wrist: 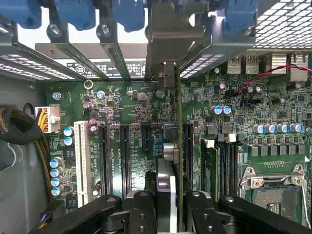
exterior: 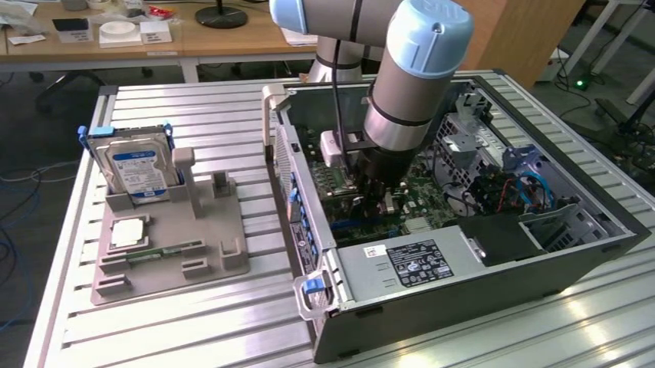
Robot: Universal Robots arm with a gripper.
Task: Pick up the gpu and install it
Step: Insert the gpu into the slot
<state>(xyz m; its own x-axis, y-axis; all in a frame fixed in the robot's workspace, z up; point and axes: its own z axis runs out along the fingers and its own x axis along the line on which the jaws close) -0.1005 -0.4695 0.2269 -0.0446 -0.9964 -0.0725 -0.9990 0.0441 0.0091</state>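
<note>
My gripper (exterior: 370, 193) is down inside the open computer case (exterior: 573, 261), over the motherboard. It is shut on the gpu (wrist: 178, 146), a thin dark card seen edge-on between my two black fingers (wrist: 141, 207). The card stands upright along a long black slot (wrist: 187, 151) on the green motherboard (wrist: 131, 107). Its pale metal bracket (wrist: 168, 34) sits at the case's rear wall among the blue slot latches. Whether the card's lower edge is in the slot I cannot tell.
Left of the case in the exterior view, a grey fixture (exterior: 205, 253) holds the blue-labelled hard drive (exterior: 138, 170), a square chip (exterior: 128, 231) and a memory stick (exterior: 153, 253). The power supply (exterior: 409, 262) fills the case's near side. A white slot (wrist: 81, 156) and the CPU socket (wrist: 278, 191) flank the card.
</note>
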